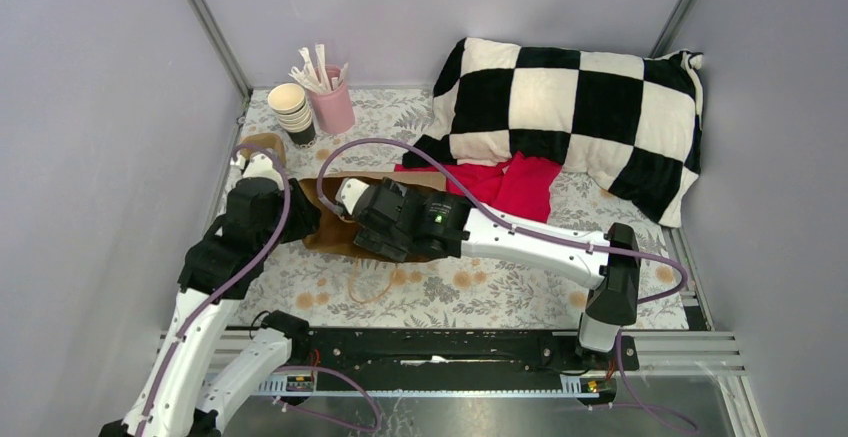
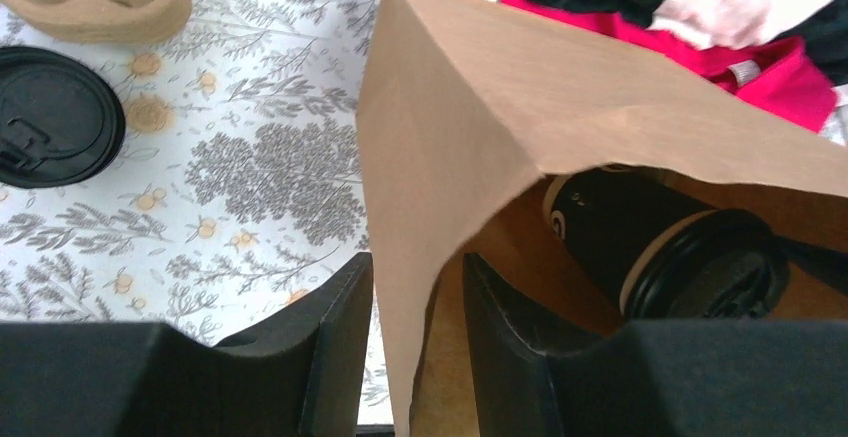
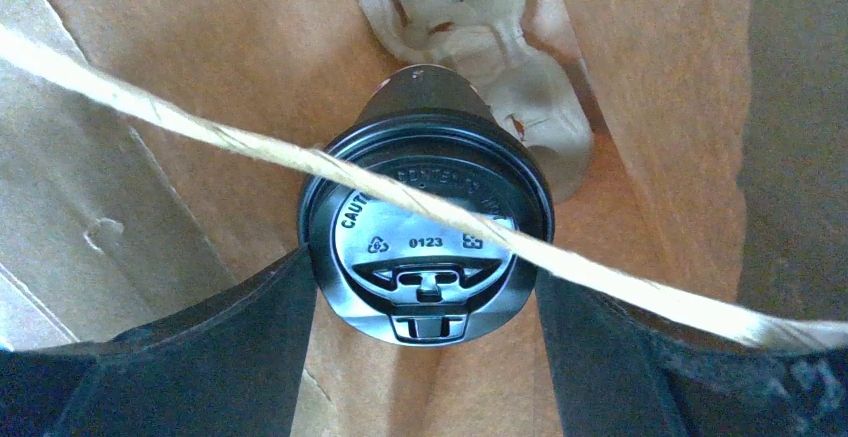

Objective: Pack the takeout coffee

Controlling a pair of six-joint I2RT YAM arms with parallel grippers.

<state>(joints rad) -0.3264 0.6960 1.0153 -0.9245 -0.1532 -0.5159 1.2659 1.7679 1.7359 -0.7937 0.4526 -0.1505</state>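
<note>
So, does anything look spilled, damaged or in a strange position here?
Nothing is spilled or torn. The takeout coffee is held tilted inside the brown paper bag, lid on, between the right hand's fingers. A twine handle crosses in front of its lid. The left hand pinches the bag's edge.

both arms reach forward; left fingers (image 2: 340, 357) nearly closed, right fingers (image 3: 250, 357) spread.

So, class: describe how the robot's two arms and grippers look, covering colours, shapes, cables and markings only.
Both arms have white tubular links with black joint housings. A purple cable loops along each. The right arm's wrist block shows a small green light. The left gripper and right gripper each have two matte black, blocky, angular fingers. No lettering is legible on them.
</note>
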